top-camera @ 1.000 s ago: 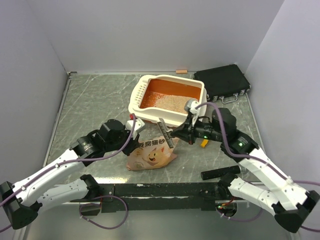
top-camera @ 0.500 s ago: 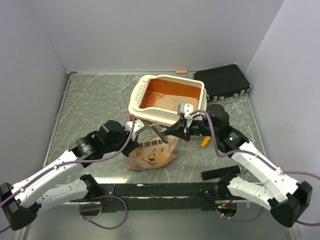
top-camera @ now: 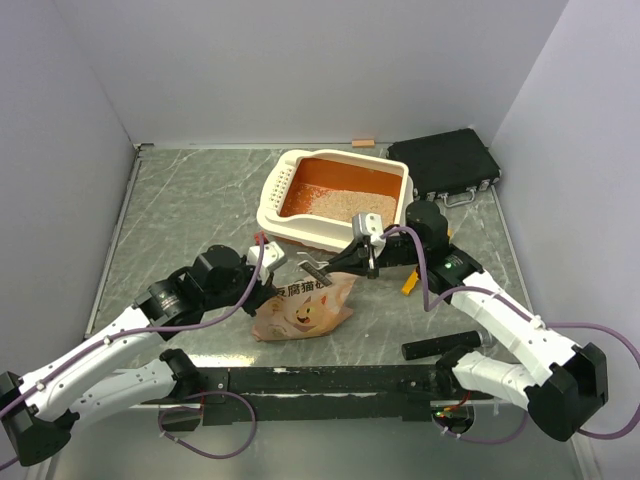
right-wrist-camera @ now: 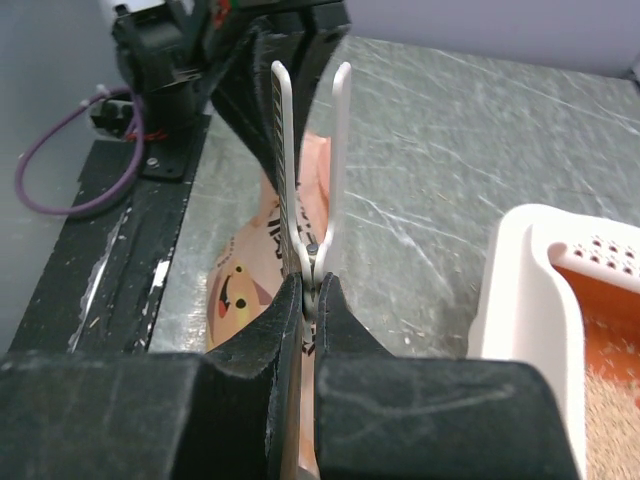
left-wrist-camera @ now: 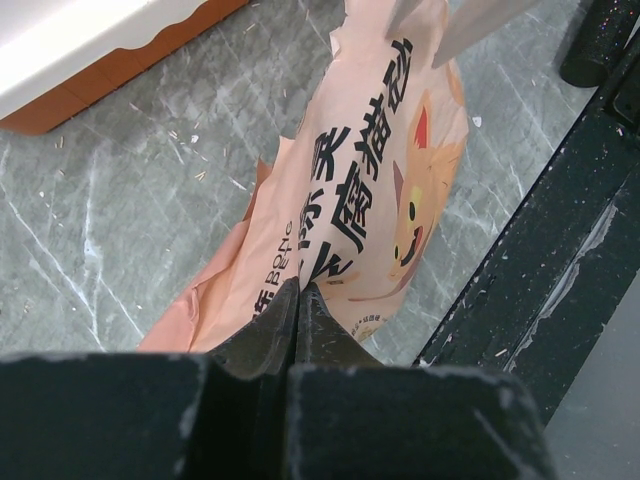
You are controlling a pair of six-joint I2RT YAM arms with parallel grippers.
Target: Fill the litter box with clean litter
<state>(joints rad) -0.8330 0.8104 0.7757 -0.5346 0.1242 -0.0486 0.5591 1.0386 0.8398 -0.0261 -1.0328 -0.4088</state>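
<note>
The litter box (top-camera: 283, 181), orange with a cream rim, stands at the back centre with a layer of beige clean litter (top-camera: 340, 205) inside. The crumpled tan bag (top-camera: 300, 306) with a cartoon face lies in front of it. My left gripper (top-camera: 268, 277) is shut on the bag's upper edge; in the left wrist view (left-wrist-camera: 299, 288) the bag (left-wrist-camera: 375, 190) hangs from the jaws. My right gripper (top-camera: 341, 264) is shut on a white bag clip (top-camera: 313, 268), its two arms spread (right-wrist-camera: 285, 150), just above the bag's top (right-wrist-camera: 240, 290).
A black flat case (top-camera: 445, 165) lies at the back right. A small orange-yellow scoop (top-camera: 408, 285) lies under my right arm. A black bar (top-camera: 440, 348) and the black base rail (top-camera: 320, 380) are at the near edge. The litter box corner (right-wrist-camera: 520, 290) is right of the clip.
My right gripper has carried the clip left, up to the bag's top near my left gripper. The left arm has barely moved while holding the bag.
</note>
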